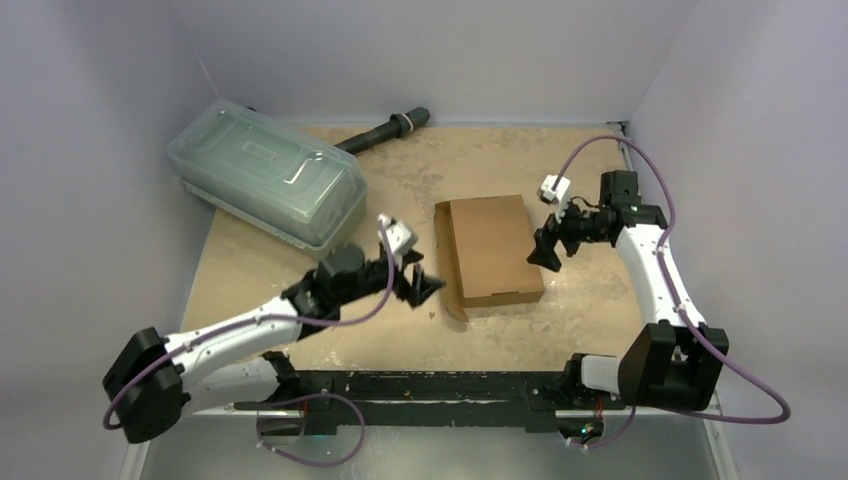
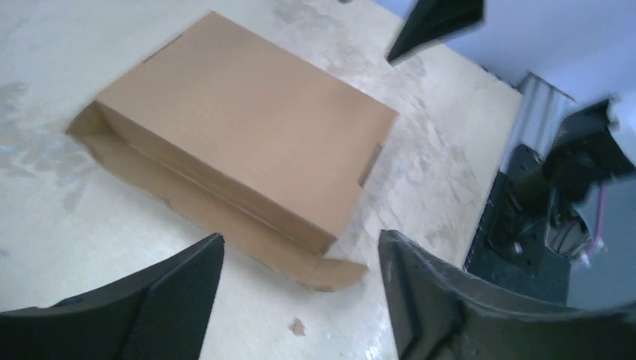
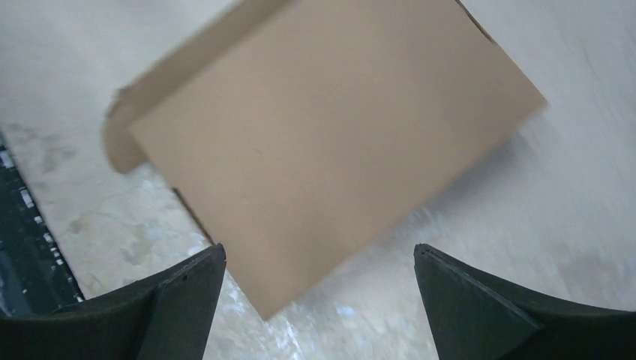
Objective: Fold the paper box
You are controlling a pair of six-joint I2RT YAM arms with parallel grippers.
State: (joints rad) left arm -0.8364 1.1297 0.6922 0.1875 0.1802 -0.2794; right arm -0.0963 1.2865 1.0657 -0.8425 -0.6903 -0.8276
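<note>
Left claw (image 1: 420, 285) is released, nothing in it, just off the 8 o'clock corner of the box (image 1: 490, 248). Right claw (image 1: 547, 250) is also spread wide & empty, at the box's 3 o'clock edge. Box lies mid table (image 1: 590, 170), lid down, but a long flap (image 1: 447, 262) along its 9 o'clock side lies flat, not tucked. Tuck looks like what's left: R claw pins the lid from above, L slides under the flap & rolls it up w/o creasing. Room: bare table at 6 & 12 o'clock. Plastic tub (image 1: 268, 180) at 10 & black tube (image 1: 385, 130) at 11 are close together.
</note>
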